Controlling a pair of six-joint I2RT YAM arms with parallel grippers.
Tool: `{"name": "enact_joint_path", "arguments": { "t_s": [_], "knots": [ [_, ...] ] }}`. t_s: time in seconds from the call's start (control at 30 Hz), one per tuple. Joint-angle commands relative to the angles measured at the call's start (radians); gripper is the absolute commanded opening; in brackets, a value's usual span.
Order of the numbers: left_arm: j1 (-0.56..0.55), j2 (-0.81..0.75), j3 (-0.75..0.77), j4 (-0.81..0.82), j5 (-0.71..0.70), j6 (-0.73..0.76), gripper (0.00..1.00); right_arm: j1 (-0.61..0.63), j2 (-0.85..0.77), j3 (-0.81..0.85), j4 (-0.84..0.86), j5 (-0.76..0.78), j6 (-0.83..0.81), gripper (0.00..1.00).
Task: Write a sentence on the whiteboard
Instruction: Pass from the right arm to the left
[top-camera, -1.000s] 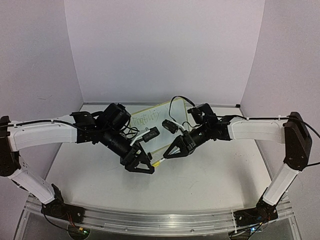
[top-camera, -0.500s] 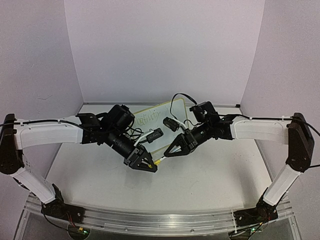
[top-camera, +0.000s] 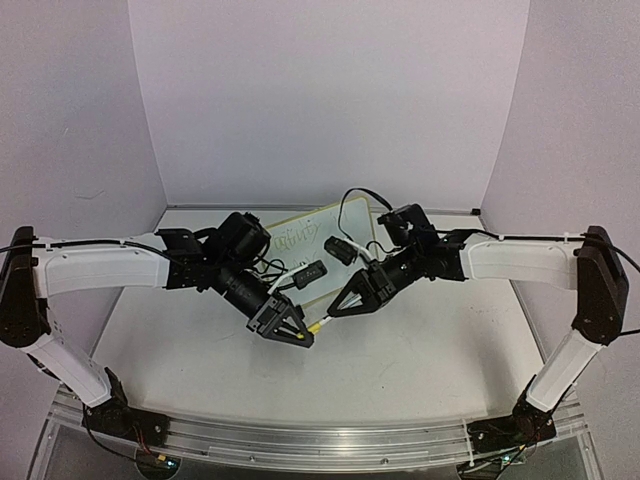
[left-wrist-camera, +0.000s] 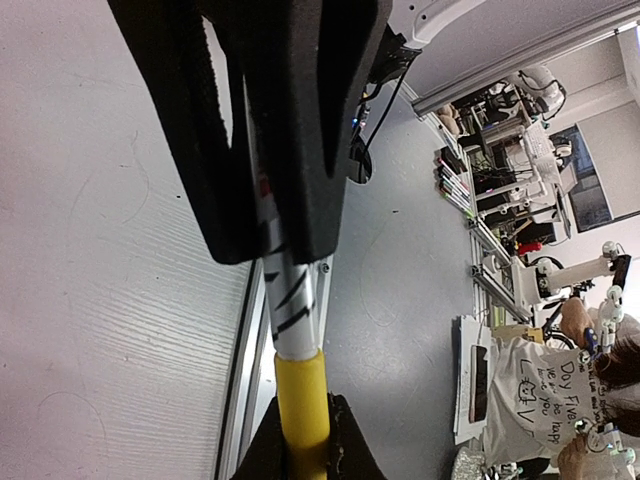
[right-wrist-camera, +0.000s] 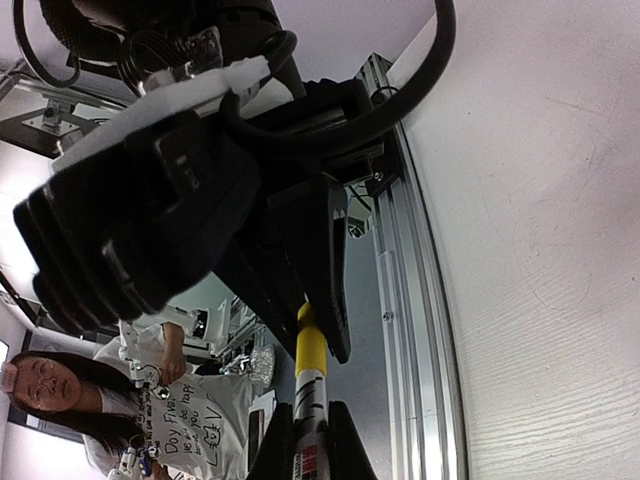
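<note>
Where the arms are bolted down: a metal rail (top-camera: 320, 440) runs along the near edge of the table, the left base at its left end and the right base at its right end
Table (top-camera: 420, 370): a pale grey-white top, showing a faint grain in the wrist views
Arms: both reach inward from the sides, white upper links leading to black wrists, and they meet nose to nose near the middle of the table
Marker pen (top-camera: 320, 324): slim, yellow at one end and white along the barrel, slanted across the short gap between the two grippers
Left gripper (top-camera: 303, 337): clenched on the yellow end of the marker pen; in the left wrist view its two black fingertips (left-wrist-camera: 352, 460) pinch the yellow part from both sides
Right gripper (top-camera: 337, 308): clenched on the white barrel, which carries red print between its fingertips (right-wrist-camera: 342, 455) in the right wrist view
Whiteboard (top-camera: 310, 222): beyond the grippers, toward the far side of the table, turned askew, with a pale yellow rim; both wrists cross in front and hide its near part, and whether it lies flat or stands propped cannot be told
Sentence (top-camera: 293, 238): a faint dark scribble on the left half of the board face, just beside the left wrist, too small to read
Backdrop (top-camera: 330, 100): plain lilac-white walls close off the left, far and right sides
</note>
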Motion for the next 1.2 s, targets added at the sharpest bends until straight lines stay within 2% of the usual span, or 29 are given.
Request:
{"name": "enact_joint_path", "arguments": {
  "t_s": [0.0,0.93,1.07,1.1,1.17],
  "knots": [
    [-0.001,0.0,0.008,0.136,0.05,-0.008,0.0,0.057,-0.029,0.019,0.028,-0.027,-0.039,0.0],
    [0.022,-0.009,0.123,0.201,0.089,0.032,0.0,0.175,0.011,0.079,0.03,-0.04,-0.047,0.0],
    [0.029,-0.015,0.111,0.152,0.062,0.05,0.0,0.17,0.0,0.068,0.027,0.009,-0.05,0.0],
    [0.032,-0.024,0.095,0.128,0.043,0.051,0.0,0.162,-0.004,0.064,0.025,0.028,-0.05,0.01],
    [0.035,-0.05,0.047,0.094,-0.004,0.05,0.0,0.135,-0.018,0.053,0.024,0.087,-0.043,0.17]
  ]
}}
